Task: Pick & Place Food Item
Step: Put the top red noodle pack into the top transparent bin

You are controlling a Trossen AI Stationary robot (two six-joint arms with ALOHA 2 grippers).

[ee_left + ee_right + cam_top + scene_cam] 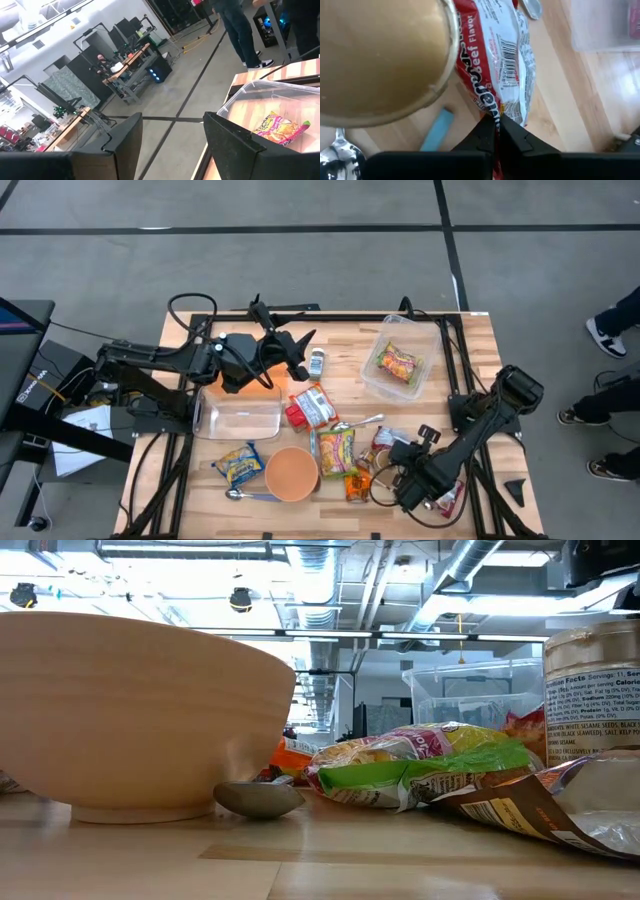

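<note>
Pinching red-and-white packet (502, 65), right tool (496, 131) low over table's right-front part.

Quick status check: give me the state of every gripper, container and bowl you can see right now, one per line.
Left gripper: jaws open, empty, raised over the table's back.
Right gripper: jaws shut on the beef-flavour packet, at its edge.
Left clear container: no lid, empty.
Right clear container: no lid, holds one snack bag.
Wooden bowl: upright, empty.
Jar: upright.
</note>
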